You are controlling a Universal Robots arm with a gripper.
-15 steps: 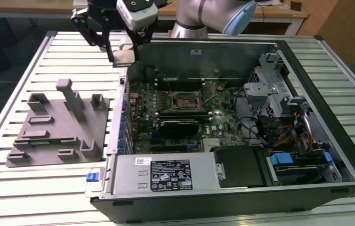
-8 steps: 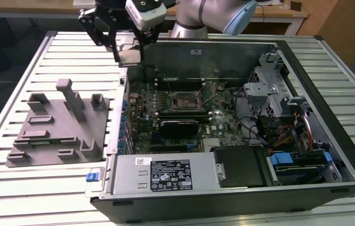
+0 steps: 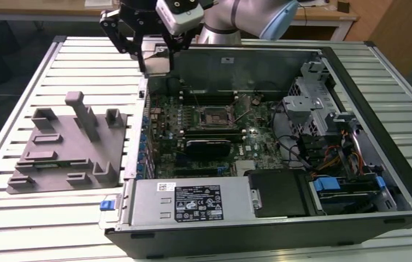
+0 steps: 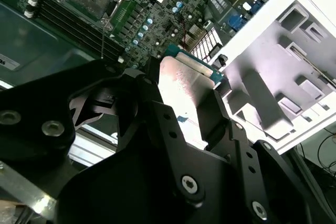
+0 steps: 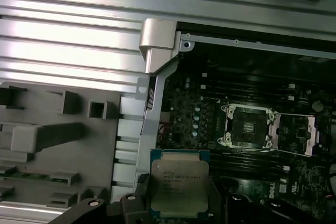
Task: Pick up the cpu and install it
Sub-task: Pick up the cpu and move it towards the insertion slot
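The gripper has the cpu pinched tight between its two black fingers.

The fingers are closed in on two sides of the chip, as both wrist views show. The cpu is up in the air, with its shiny silver top and green rim in plain sight in the first wrist view. In the exterior view the gripper hangs over the far corner of the open computer case, on that view's left. The dark square socket on the green board is open and has no chip in it, and it is apart from the cpu. The grey fixture lies on the slatted table just beside the case.
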